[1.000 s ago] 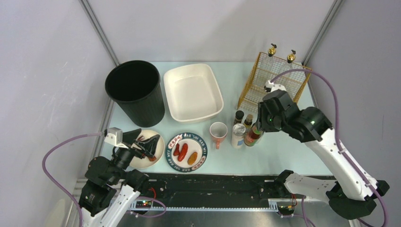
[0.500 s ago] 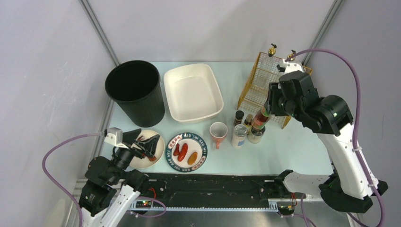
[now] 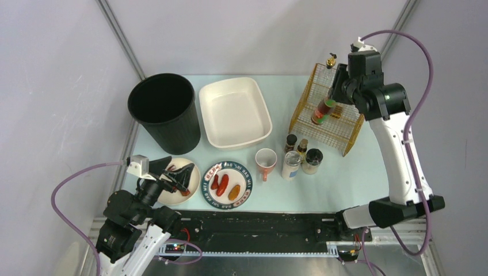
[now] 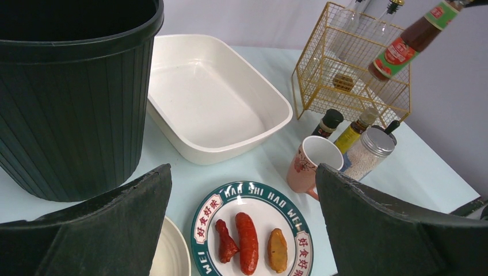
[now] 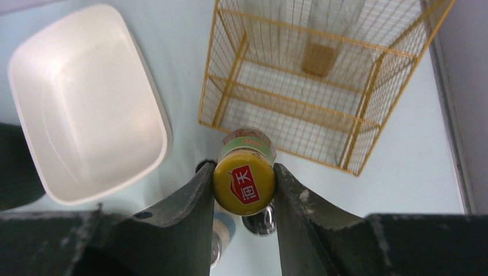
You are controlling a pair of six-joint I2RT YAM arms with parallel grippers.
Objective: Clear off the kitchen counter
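The right pincer (image 5: 244, 179) is clamped on the yellow cap of a sauce bottle (image 3: 323, 109). The bottle hangs tilted above the gold wire rack (image 3: 339, 135) at the far right of the mint-green desk (image 3: 345, 178). To seat it well, the arm should bring the bottle upright and centre it over a free part of the rack, away from the cruets (image 4: 347, 23) at its far side. It should lower until the base rests, and only then let go. The left pincer (image 4: 243, 172) hovers wide open over the near-left plates, holding nothing.
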